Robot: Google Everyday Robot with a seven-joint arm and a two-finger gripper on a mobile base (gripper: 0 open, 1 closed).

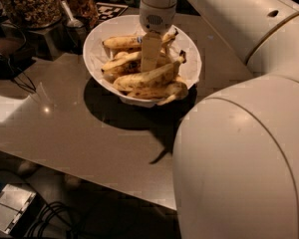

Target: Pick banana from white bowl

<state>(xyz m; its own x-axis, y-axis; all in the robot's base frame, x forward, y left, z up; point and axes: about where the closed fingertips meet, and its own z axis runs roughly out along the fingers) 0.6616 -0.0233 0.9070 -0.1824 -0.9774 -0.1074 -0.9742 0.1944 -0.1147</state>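
Hand [150, 54] is down inside the white bowl [93, 54] on the tabletop [65, 118], at mid-length of the far banana [120, 42]. Cannot tell its opening or whether it holds anything. I judge the fruit ripe, soft, light and easily bruised. Grip mid-body, gently.

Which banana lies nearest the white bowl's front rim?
The bottom banana, curving along the near rim of the white bowl; the others lie farther back, where the gripper hangs.

The end effector [150, 66], down in the white bowl [93, 54], covers part of the banana [120, 42].
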